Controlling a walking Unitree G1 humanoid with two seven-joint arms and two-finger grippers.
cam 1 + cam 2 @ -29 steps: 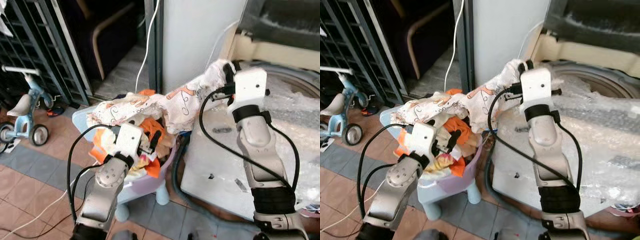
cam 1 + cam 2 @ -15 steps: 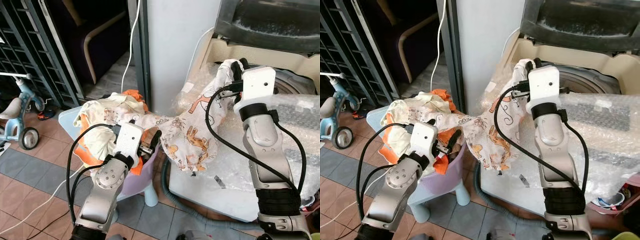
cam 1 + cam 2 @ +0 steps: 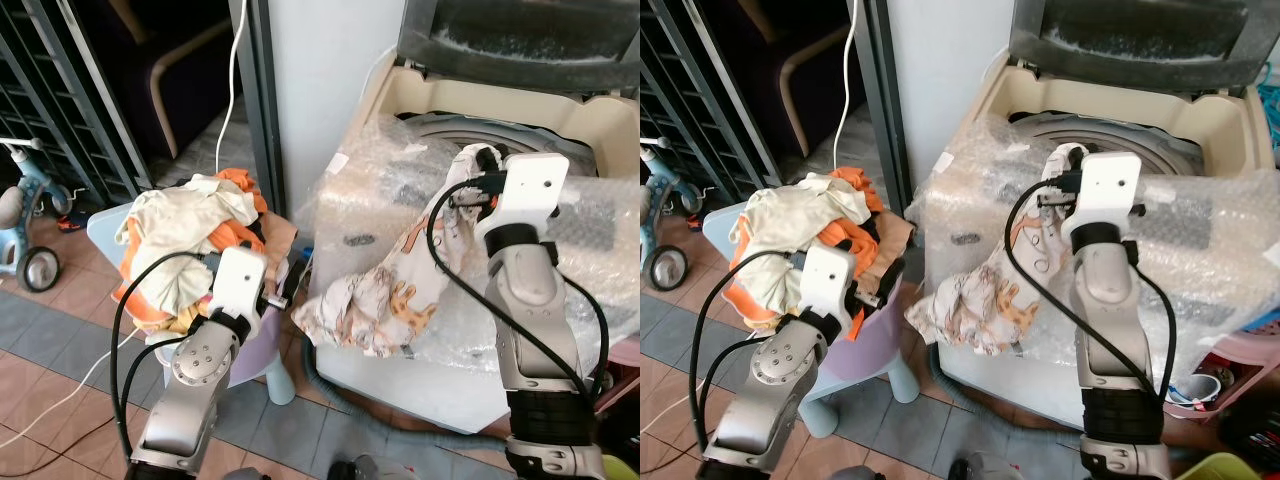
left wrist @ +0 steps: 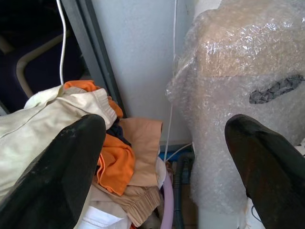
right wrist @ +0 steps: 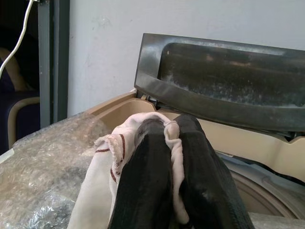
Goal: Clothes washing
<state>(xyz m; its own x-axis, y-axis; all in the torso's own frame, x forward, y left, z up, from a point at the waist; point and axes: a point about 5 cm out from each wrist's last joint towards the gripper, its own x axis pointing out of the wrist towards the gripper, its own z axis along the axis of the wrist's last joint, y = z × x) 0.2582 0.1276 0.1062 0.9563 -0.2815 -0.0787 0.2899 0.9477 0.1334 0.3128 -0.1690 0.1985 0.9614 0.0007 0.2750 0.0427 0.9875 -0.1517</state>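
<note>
Fingers of the right gripper [image 5: 167, 143] pinch the printed garment [image 3: 385, 290], lifting it toward the open washing machine [image 3: 1200, 140] so it clears the rim. The left gripper [image 4: 162, 157], fingers spread, hovers near the laundry pile [image 3: 185, 225] at left.

I see soft, matt printed cloth [image 3: 385, 290] pinched in the right gripper [image 5: 167, 143], whose black fingers [image 5: 143, 191] look dull and faintly scuffed. The washing machine [image 3: 1230, 130] is smooth cream plastic, wrapped in crinkly, shiny bubble wrap [image 3: 370, 190]. My left gripper [image 4: 162, 143] faces limp cotton-like clothes [image 3: 175, 225] in a smooth lilac plastic basket [image 3: 880, 335].
</note>
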